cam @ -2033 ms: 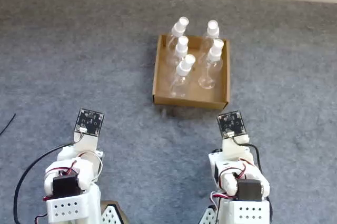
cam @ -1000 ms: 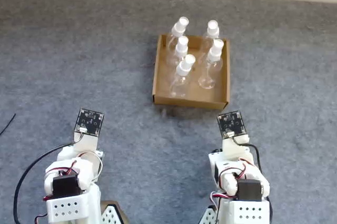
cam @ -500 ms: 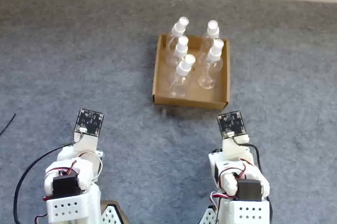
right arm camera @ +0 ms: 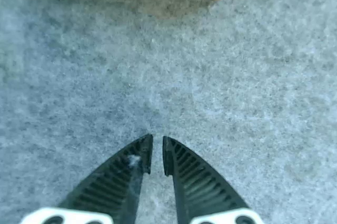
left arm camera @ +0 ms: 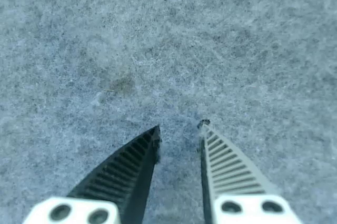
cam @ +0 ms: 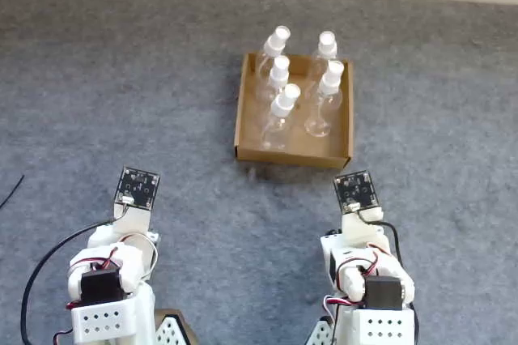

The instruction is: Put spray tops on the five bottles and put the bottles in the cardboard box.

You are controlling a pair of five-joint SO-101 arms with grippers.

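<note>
Looking overhead, you see capped bottles (cam: 279, 114) in the cardboard box (cam: 291, 155); close up, left jaws ajar, right jaws nearly closed, both empty.

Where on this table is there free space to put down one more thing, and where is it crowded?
Free: the grey table left of the cardboard box, the strip right of it, and the patch between it and both arms. Crowded: inside the box, five bottles stand close.

High view: even, diffuse light, moderately bright across the grey felt table (cam: 121, 78). Soft narrow shadow on the felt along the lower edge of the cardboard box (cam: 291, 154). The spray tops (cam: 285, 102) read brightest, near white. Right wrist view: felt darker just beside the box.
</note>
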